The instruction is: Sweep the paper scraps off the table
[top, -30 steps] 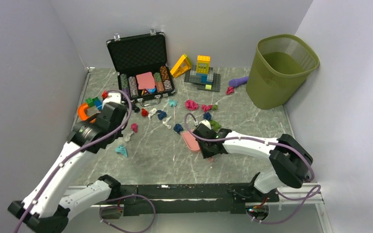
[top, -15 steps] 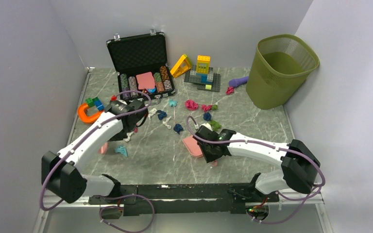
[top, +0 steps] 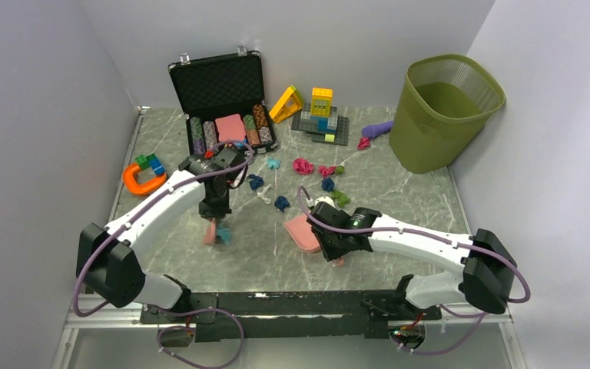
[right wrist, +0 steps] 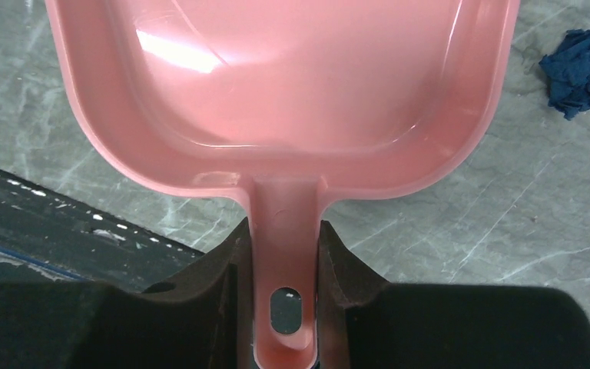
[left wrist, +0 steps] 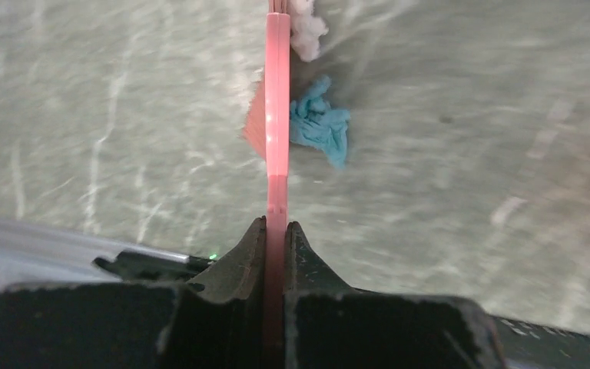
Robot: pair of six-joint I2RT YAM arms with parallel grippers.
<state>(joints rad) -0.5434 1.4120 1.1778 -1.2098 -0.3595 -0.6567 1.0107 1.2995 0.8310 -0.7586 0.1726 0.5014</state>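
Note:
My left gripper point(top: 217, 217) is shut on a thin pink brush point(top: 210, 233), seen edge-on in the left wrist view point(left wrist: 276, 115) between my fingers point(left wrist: 276, 227). A teal paper scrap point(left wrist: 321, 131) lies against its right side, and a white scrap point(left wrist: 306, 27) sits further on. My right gripper point(top: 330, 244) is shut on the handle of a pink dustpan point(top: 301, 231), whose empty tray fills the right wrist view point(right wrist: 292, 77) above the gripper point(right wrist: 284, 231). Several scraps lie mid-table: dark blue point(top: 281, 203), magenta point(top: 303, 165), green point(top: 340, 197), teal point(top: 273, 163).
An open black case of poker chips point(top: 223, 100) stands at the back. Building blocks point(top: 320, 115) and a purple object point(top: 378, 128) lie beside it. A green bin point(top: 442, 108) stands back right. An orange horseshoe piece point(top: 140, 181) lies at the left edge.
My left arm has swung right and nearer with the brush, pushing the teal scrap to the right. My right gripper and dustpan have shifted slightly toward the near edge.

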